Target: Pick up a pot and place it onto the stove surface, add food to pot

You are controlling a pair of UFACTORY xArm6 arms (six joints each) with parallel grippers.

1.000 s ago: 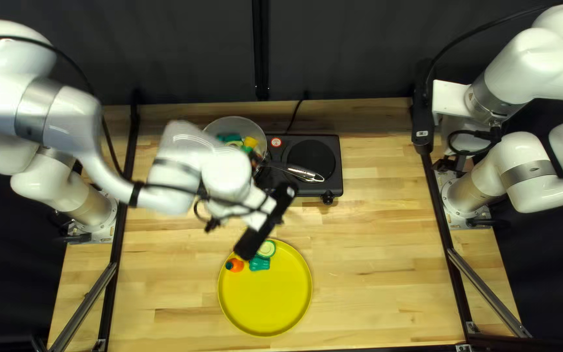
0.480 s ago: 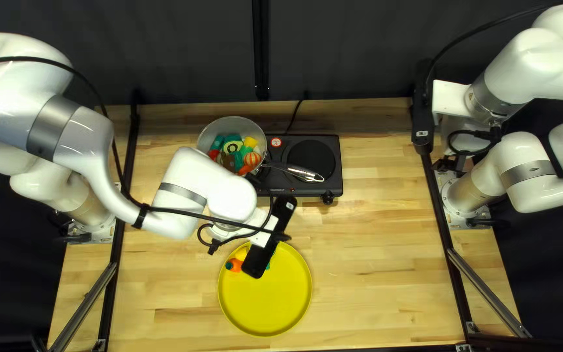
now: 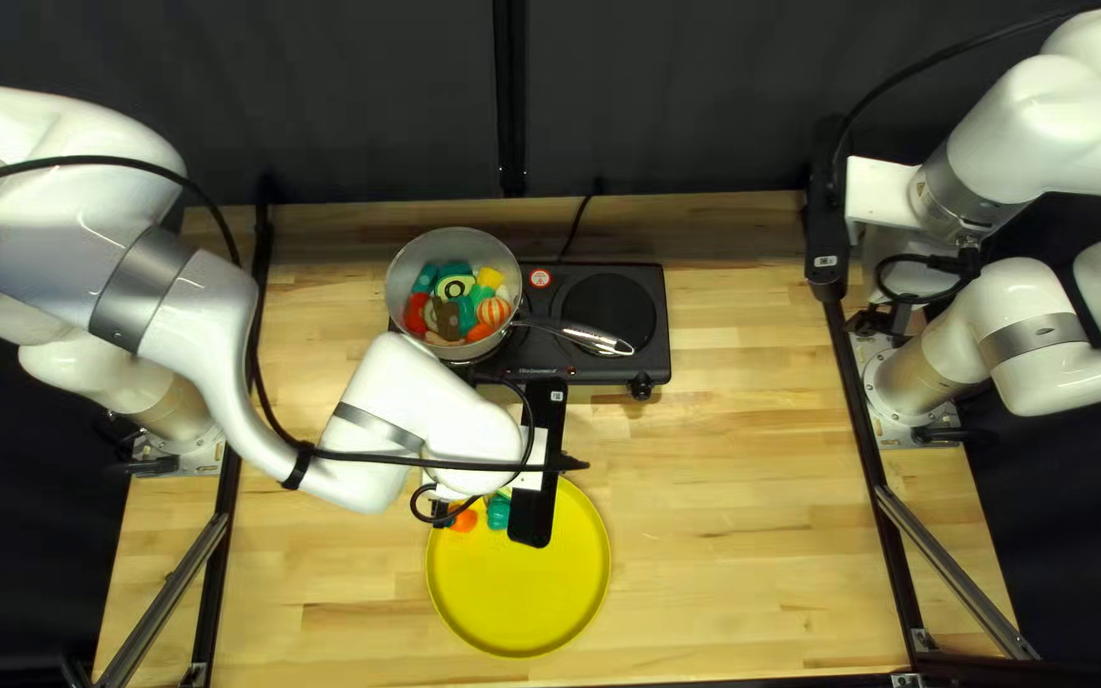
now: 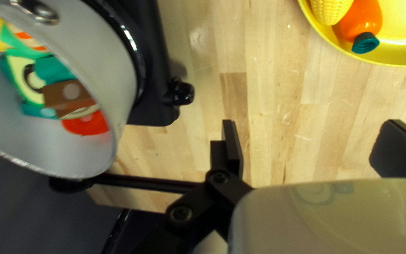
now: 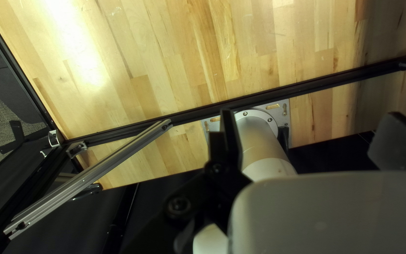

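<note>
Pot (image 3: 394, 283), one, grey: on the black hot plate (image 3: 655, 353), at its left end, rim overhanging the left edge, handle (image 3: 593, 338) reaching toward the right burner (image 3: 609, 314). Contents: toy avocado half (image 3: 455, 283), yellow piece (image 3: 489, 277), orange striped piece (image 3: 493, 311), brown piece (image 3: 444, 317), red and teal pieces.

Plate (image 3: 521, 622), one, yellow: toward the table's near edge. Contents: toy corn (image 4: 331, 10) beside an orange piece with a teal tip (image 4: 361, 21); teal piece (image 3: 498, 512) near them.

Left arm (image 3: 372, 405), one: lying across the view between pot and plate, black cable (image 3: 449, 460) along it. Left gripper (image 3: 535, 503), over the plate's far part: fingers apart.

Right gripper (image 3: 825, 229), one: above the table's right edge, toward the far corner; fingers apart.

Hot plate knobs (image 3: 640, 387), two: at its near right and near left corners.
</note>
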